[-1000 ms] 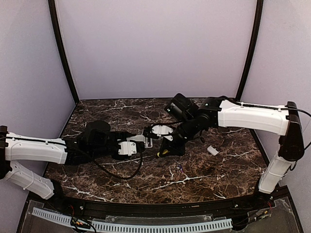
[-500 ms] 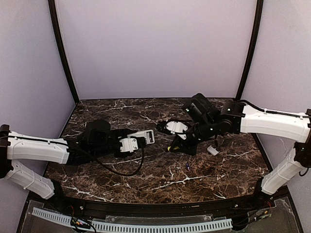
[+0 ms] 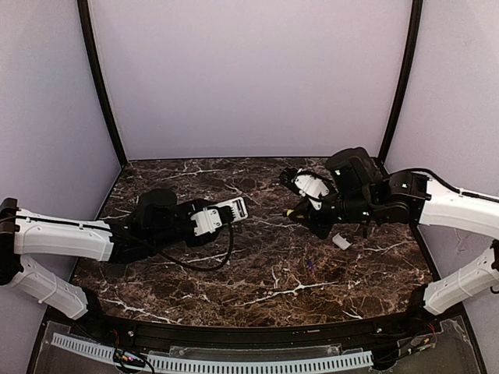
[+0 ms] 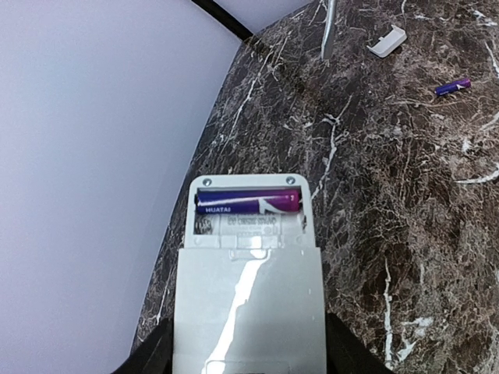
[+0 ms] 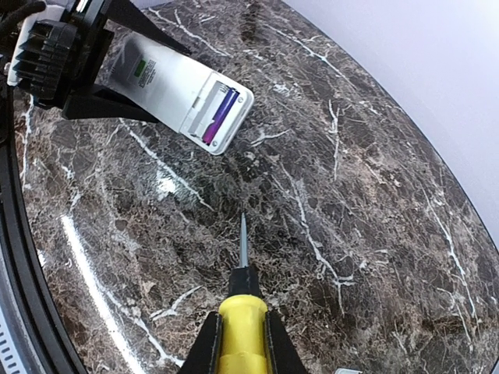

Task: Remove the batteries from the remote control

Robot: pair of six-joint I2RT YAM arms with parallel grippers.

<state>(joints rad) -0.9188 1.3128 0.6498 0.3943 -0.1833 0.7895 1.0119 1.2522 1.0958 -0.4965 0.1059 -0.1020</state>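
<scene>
My left gripper [image 4: 248, 352] is shut on the remote control [image 4: 248, 296] and holds it above the table, plain back up, with the battery bay uncovered. One purple battery [image 4: 248, 202] lies in the far slot; the near slot is empty. A second purple battery [image 4: 452, 86] lies loose on the marble. From above, the remote [image 3: 231, 208] sticks out to the right of the left gripper [image 3: 214, 216]. My right gripper [image 5: 242, 343] is shut on a yellow-handled screwdriver [image 5: 243, 308], blade aimed toward the remote [image 5: 175, 89] but well short of it.
A small white cover piece [image 3: 341, 241] lies on the marble below the right gripper [image 3: 308, 212], with the loose battery [image 3: 312, 266] a little nearer and to its left. Lilac walls close in the back and both sides.
The right arm has drawn back to the right with the screwdriver, away from the remote. The left arm has raised the remote slightly. The loose battery now lies farther right.
</scene>
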